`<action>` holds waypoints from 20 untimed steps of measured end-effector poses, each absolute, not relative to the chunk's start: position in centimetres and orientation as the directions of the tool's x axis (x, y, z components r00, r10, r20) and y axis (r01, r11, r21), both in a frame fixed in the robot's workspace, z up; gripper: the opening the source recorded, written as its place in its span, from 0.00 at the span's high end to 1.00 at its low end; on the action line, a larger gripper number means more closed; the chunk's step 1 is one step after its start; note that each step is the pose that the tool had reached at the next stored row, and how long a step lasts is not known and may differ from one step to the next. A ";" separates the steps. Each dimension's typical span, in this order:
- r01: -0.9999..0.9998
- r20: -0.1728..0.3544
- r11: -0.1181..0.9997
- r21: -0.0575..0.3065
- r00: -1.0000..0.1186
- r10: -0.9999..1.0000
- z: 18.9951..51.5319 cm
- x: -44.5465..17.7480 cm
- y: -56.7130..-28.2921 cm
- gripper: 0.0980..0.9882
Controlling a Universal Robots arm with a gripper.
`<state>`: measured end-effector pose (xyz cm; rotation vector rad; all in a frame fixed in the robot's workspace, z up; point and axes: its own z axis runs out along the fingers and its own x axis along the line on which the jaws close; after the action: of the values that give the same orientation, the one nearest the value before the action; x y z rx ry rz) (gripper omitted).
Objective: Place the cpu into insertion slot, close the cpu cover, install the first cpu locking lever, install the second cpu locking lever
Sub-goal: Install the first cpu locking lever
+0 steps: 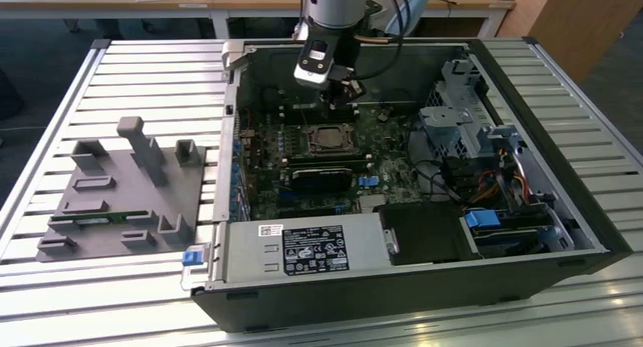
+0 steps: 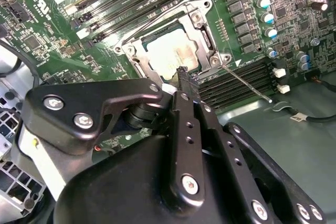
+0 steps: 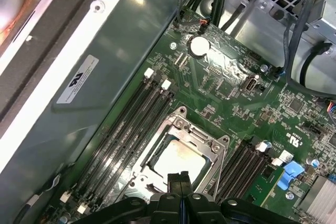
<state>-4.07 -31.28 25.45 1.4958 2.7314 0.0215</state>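
Note:
The cpu (image 2: 176, 56) lies flat in the insertion slot (image 1: 330, 138) of the green motherboard, its pale metal face (image 3: 178, 161) showing through the window of the cpu cover (image 2: 202, 27). That silver frame (image 3: 202, 137) lies down around the chip. A thin wire locking lever (image 2: 247, 83) sticks out from one corner of the socket over the memory slots. Another thin wire (image 2: 157, 18) runs along the opposite side of the frame. My gripper (image 1: 339, 102) hangs just above the socket's edge; in both wrist views its black fingers are shut together on nothing (image 2: 182, 73) (image 3: 178, 178).
The open case holds a silver-grey power-supply box (image 1: 301, 249) at the front and a metal drive cage (image 1: 472, 129) with cables on the exterior view's right. Long black memory slots (image 3: 126, 124) flank the socket. A grey fixture (image 1: 120, 189) sits on the slatted table beside the case.

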 end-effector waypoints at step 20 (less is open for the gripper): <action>0.812 -0.017 0.583 0.025 -0.583 0.812 25.4 -4.1 -31.3 0.99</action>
<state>-4.07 -31.28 25.45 1.4218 2.7711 0.0227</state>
